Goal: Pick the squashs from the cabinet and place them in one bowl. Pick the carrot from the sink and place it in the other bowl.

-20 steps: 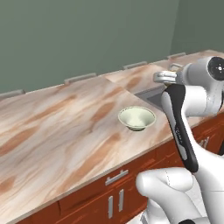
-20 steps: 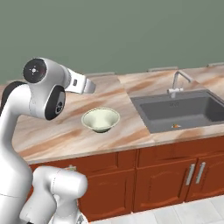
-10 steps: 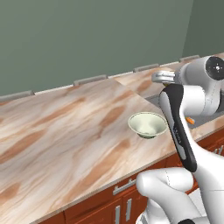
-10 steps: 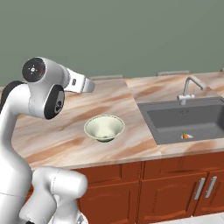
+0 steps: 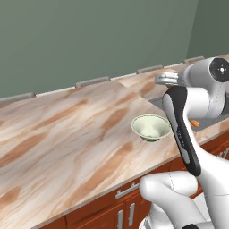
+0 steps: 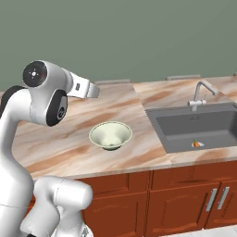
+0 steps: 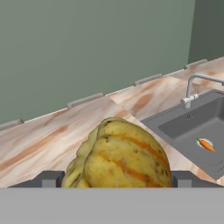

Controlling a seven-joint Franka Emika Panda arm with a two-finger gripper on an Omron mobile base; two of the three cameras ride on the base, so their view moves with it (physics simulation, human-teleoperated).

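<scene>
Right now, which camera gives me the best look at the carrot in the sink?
The hand view: the carrot lies unobstructed on the floor of the sink, its orange body and green end clear. The right base view shows it as a small orange speck in the basin. In the left base view the arm hides most of it.

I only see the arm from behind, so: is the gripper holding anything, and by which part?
Yes: a ribbed yellow squash with orange stripes sits between the gripper fingers, clamped across its sides.

Grey-green wall (image 6: 139, 37), marbled counter (image 5: 67, 134), seemingly reddish-brown wooden cupboards (image 6: 185, 199) below.
</scene>
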